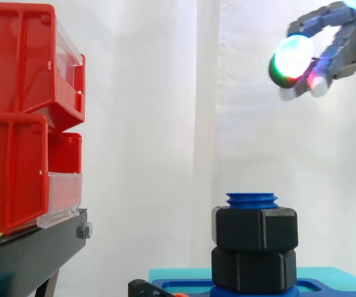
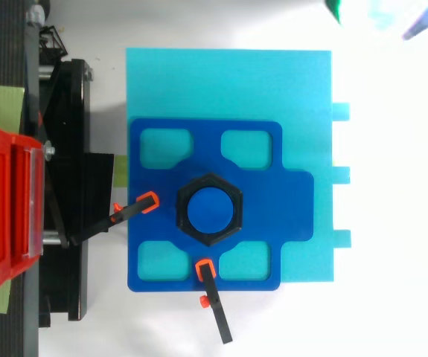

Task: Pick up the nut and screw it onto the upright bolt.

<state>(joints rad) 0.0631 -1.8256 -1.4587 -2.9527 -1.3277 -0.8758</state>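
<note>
The upright blue bolt point(image 1: 252, 200) stands in a blue fixture plate point(image 2: 258, 186), with its threaded top showing. Two black hex nuts sit stacked on it: an upper nut point(image 1: 256, 229) just under the bolt's top and a lower nut point(image 1: 254, 269) at the plate. From above, the upper nut point(image 2: 209, 181) rings the bolt point(image 2: 208, 210). My hand point(image 1: 338, 43) hangs high at the upper right, well above and to the right of the bolt. Its fingers are loosely bent with nothing between them, and one fingertip point(image 1: 293, 57) glows green-white. Its glow point(image 2: 377, 11) touches the top edge.
The blue plate lies on a cyan base point(image 2: 228, 82). Two black clamps with orange tips point(image 2: 148, 201) point(image 2: 206, 268) press on the plate's left and front. Red bins point(image 1: 23, 117) stand stacked on a black stand point(image 1: 29, 247) at the left.
</note>
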